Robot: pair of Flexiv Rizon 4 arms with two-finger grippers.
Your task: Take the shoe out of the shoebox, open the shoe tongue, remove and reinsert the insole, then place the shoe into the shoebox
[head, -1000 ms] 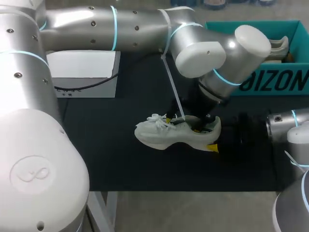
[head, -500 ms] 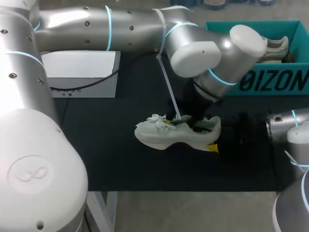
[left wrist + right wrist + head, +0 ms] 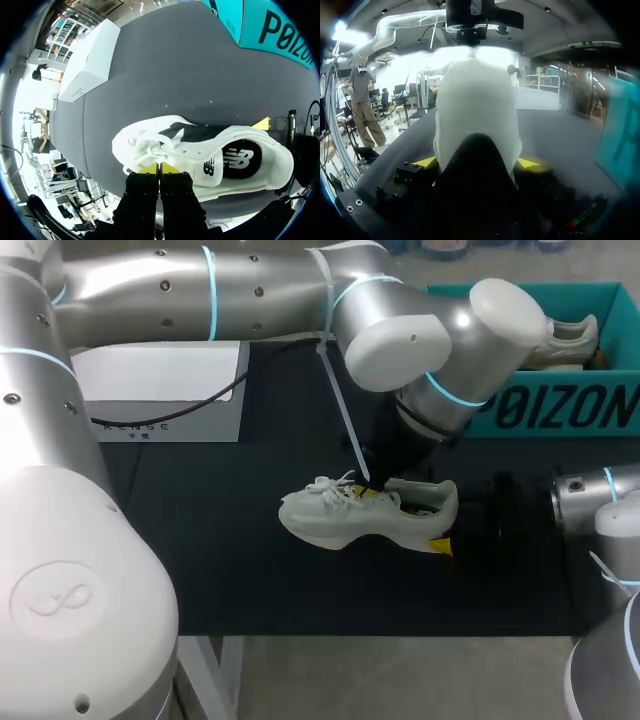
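Two grippers on one white shoe (image 3: 340,520) at the middle of the black table (image 3: 220,560), toe left, heel right. Left gripper (image 3: 160,168) down over the laces, yellow tips pressed together, nothing clearly pinched. Right gripper (image 3: 477,161) clamped on the heel, one tip each side. Teal shoebox (image 3: 560,410) far right, second shoe (image 3: 570,340) inside; white box (image 3: 165,390) far left.

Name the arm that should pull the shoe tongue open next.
Left. The left gripper sits shut over the white lace-up sneaker's laces and tongue, while the right gripper clamps the heel from both sides, steadying it.
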